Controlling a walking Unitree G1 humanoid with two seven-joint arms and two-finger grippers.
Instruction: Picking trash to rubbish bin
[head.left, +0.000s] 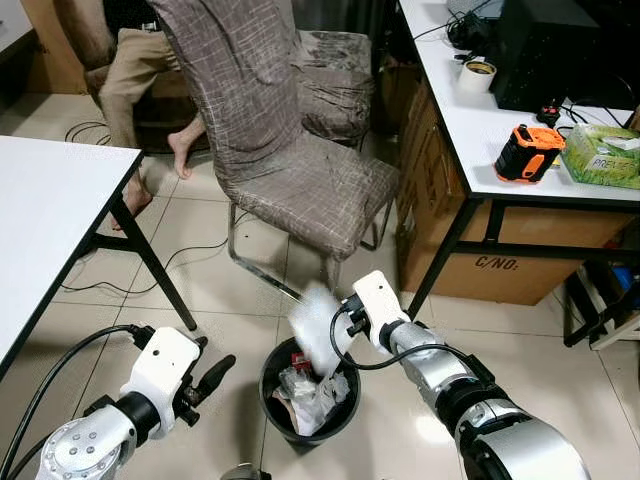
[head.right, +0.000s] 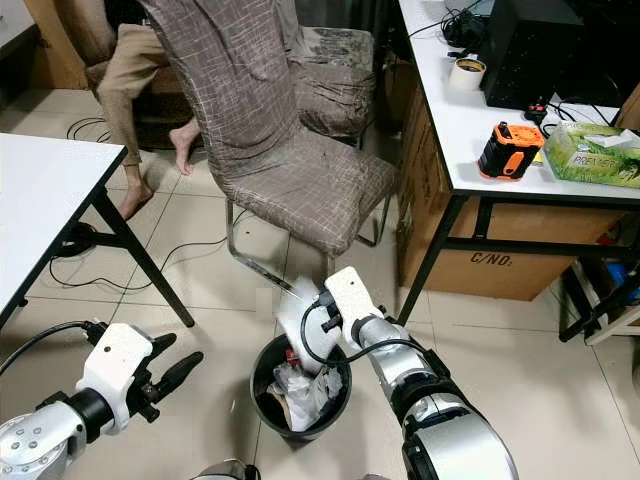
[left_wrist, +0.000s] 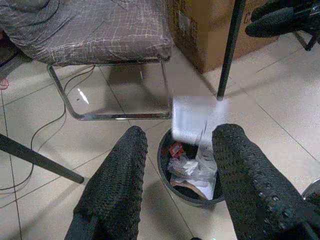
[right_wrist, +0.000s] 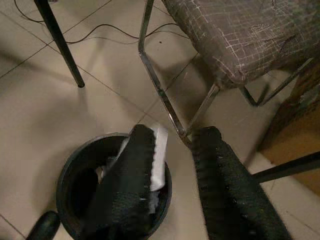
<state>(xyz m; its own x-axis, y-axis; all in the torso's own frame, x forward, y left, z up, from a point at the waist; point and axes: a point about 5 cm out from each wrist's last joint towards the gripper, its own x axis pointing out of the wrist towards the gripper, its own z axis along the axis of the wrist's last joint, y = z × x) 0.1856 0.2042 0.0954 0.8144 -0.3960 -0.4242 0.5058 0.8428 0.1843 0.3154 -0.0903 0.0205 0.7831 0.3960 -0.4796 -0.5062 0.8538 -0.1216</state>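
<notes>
A round black rubbish bin stands on the pale tiled floor near the bottom middle of the frame, and it is already partly full of crumpled plastic and paper scraps. A blurry white piece of trash sits right above the bin's far rim, and its lower end dips into the bin. The right gripper is just beside the trash, over the bin's right edge, and its two black fingers are spread apart with a wide gap, so it is not squeezing the trash. One finger lies against the white piece in the right wrist view. The left gripper hangs low at the lower left, a little apart from the bin's left side, and its fingers are also open and hold nothing. Bare floor lies between it and the bin. Just behind the bin stands a chair with a grey-brown checked cloth cover, and its shiny metal leg comes close to the bin's far edge. A white worktop edges in from the left, and another white worktop with a cardboard box under it fills the right.
</notes>
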